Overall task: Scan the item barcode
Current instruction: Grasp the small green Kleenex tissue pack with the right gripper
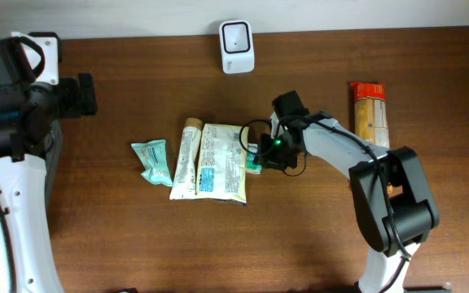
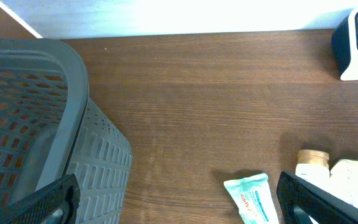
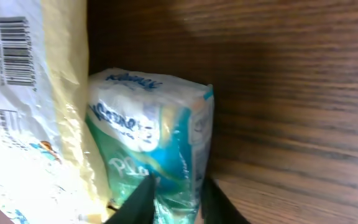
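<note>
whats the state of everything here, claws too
left claw, open, holding nothing
right claw, shut on tissue pack
tissue pack, gripped, against the pouch edge
pouch, lying flat, barcode facing up
tube, lying flat beside pouch
teal packet, lying flat
scanner, standing at table's far edge
long pack, lying flat

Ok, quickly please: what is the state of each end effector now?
Left end effector: open, holding nothing.
Right end effector: closed on the tissue pack.

Dark brown wooden table [image 1: 137,244], white wall [image 2: 166,12] behind
</note>
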Action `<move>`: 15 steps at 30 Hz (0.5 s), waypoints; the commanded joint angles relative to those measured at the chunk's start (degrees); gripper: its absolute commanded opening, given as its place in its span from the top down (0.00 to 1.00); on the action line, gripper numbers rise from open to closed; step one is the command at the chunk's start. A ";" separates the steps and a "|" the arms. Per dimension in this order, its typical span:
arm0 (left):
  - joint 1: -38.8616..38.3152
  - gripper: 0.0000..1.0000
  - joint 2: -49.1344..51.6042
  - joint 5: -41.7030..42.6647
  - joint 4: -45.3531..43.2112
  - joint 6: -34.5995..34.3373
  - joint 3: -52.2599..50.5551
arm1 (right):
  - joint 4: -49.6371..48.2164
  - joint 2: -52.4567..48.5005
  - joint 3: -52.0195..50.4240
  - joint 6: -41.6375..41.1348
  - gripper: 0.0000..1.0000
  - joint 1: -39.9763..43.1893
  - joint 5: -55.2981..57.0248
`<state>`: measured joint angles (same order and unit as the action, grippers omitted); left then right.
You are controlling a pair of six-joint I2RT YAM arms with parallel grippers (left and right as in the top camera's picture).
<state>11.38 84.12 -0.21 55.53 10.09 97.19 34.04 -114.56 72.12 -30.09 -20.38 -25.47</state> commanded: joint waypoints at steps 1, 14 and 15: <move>0.04 0.01 -0.46 0.44 -0.11 0.76 0.15 | -0.46 0.70 -0.72 -0.46 0.94 -0.94 2.58; 0.04 0.01 -0.46 0.42 -0.07 0.74 0.15 | 20.24 0.85 7.76 39.71 0.96 17.57 -13.09; 0.04 0.01 -0.46 0.42 -0.07 0.76 0.15 | 20.39 0.85 7.74 41.90 0.96 18.01 -13.05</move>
<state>11.38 84.12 -0.21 55.53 10.09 97.19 53.43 -114.32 78.08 0.32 -4.05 -36.58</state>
